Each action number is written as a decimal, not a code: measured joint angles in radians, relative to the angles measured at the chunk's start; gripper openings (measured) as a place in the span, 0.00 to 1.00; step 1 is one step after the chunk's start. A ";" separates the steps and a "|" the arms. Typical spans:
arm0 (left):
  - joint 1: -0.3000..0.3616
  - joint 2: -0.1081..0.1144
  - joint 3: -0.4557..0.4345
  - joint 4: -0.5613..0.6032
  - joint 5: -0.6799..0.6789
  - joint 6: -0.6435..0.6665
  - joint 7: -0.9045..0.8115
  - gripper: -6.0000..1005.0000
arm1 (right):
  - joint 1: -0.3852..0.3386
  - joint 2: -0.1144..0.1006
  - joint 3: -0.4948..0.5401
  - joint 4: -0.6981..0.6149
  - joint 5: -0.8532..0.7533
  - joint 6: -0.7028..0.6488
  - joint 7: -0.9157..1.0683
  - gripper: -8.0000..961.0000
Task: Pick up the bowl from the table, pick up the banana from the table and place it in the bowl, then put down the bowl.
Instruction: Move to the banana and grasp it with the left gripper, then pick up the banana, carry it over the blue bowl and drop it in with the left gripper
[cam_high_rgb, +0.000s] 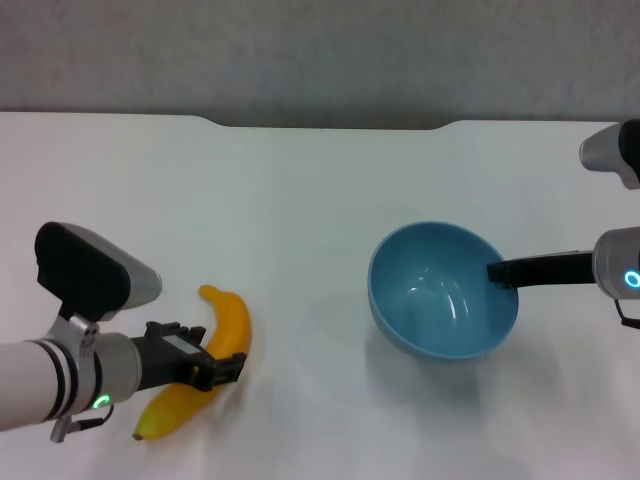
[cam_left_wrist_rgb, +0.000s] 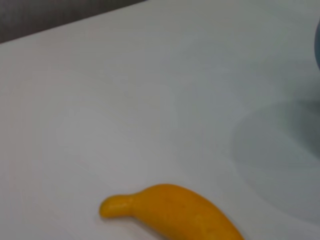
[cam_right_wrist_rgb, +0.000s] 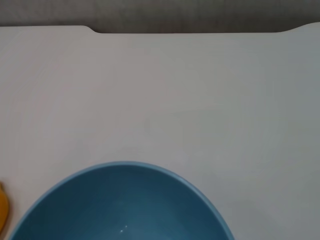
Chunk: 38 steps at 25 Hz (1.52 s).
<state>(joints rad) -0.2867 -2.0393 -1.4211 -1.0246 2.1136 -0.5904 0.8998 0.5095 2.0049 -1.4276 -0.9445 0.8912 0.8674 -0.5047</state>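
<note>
Left claw (cam_high_rgb: 222, 368): sitting low over the middle of the banana (cam_high_rgb: 205, 365), fingers straddling it; whether they are pressing on it yet cannot be told. Banana: lying on the table (cam_high_rgb: 300, 200), near the robot's left.

Right claw (cam_high_rgb: 500, 272): gripping the rim of the bowl (cam_high_rgb: 443, 290) on its right side. The bowl appears to be resting on the table, empty.

Step in hand: securing the banana. Next move likely calls for a firm grip, then lifting and carrying it across to the bowl.

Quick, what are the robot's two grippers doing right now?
Left gripper: jaws around the banana, which lies on the table.
Right gripper: clamped on the bowl's rim.
</note>
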 joint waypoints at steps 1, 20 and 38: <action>0.000 0.000 0.003 0.005 0.000 0.000 -0.001 0.61 | 0.000 0.000 0.000 -0.001 0.000 0.000 0.000 0.06; -0.040 0.000 0.024 0.058 0.002 0.013 -0.023 0.58 | 0.006 0.003 -0.010 -0.004 0.003 -0.004 -0.001 0.07; -0.031 0.003 -0.098 -0.229 -0.008 -0.091 -0.062 0.50 | 0.069 0.005 -0.028 0.059 0.015 0.014 0.005 0.07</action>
<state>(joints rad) -0.3177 -2.0361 -1.5188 -1.2532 2.1053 -0.6811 0.8382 0.5784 2.0103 -1.4556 -0.8852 0.9062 0.8815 -0.4998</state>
